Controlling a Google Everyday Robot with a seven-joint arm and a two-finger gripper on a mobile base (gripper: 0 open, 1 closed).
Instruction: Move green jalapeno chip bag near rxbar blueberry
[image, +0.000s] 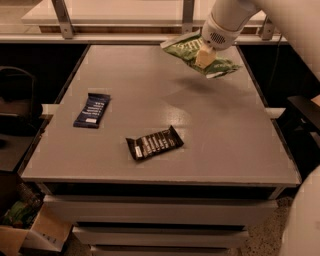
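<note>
The green jalapeno chip bag (186, 50) hangs in the air above the far right part of the grey table (225, 130), casting a shadow on the top. My gripper (204, 57) is shut on the bag's middle and holds it lifted. The rxbar blueberry (92, 110), a dark navy bar with white text, lies flat near the table's left edge, well to the left of and nearer than the bag.
A black-wrapped bar with white lettering (154, 142) lies near the table's front middle. A rail with metal posts (62, 17) runs behind the table. A cardboard box (30, 230) sits on the floor at the lower left. A dark object (305, 115) stands at the right.
</note>
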